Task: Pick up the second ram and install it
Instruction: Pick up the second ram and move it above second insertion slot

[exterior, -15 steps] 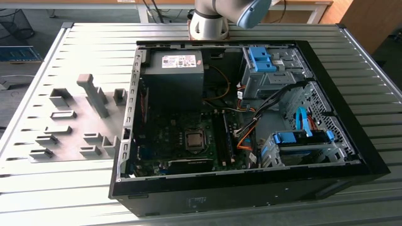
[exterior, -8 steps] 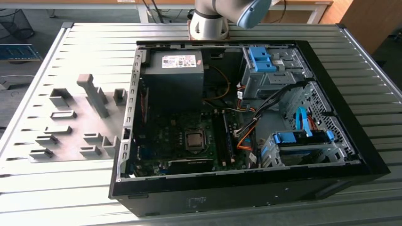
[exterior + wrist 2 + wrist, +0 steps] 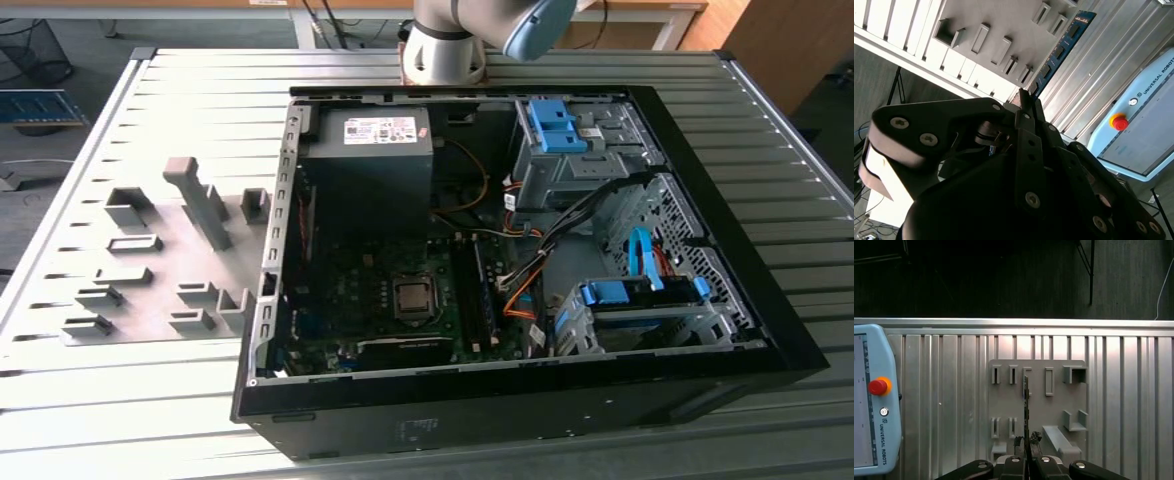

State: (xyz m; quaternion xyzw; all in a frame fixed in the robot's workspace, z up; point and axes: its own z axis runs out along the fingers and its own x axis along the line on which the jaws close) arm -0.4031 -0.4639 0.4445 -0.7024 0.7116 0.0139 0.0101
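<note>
My gripper (image 3: 1026, 100) is shut on the second ram (image 3: 1064, 45), a long blue board with a row of black chips that sticks out past the dark fingertips. In the first wrist view the ram (image 3: 1026, 410) shows edge-on as a thin dark line rising from the gripper (image 3: 1026, 461). It hangs over the grey slotted holder (image 3: 1054, 405), apart from its slots. In the exterior view the holder (image 3: 160, 260) lies on the table to the left of the open computer case (image 3: 534, 382). The memory slots (image 3: 477, 290) run beside the processor socket (image 3: 414, 298).
A pale blue teach pendant (image 3: 871, 410) with a red stop button (image 3: 1118, 121) lies on the ribbed aluminium table (image 3: 200, 90) beside the holder. Inside the case are a power supply (image 3: 367, 150), blue drive-bay clips (image 3: 561, 125) and loose cables (image 3: 521, 280). The arm's base (image 3: 447, 45) stands behind the case.
</note>
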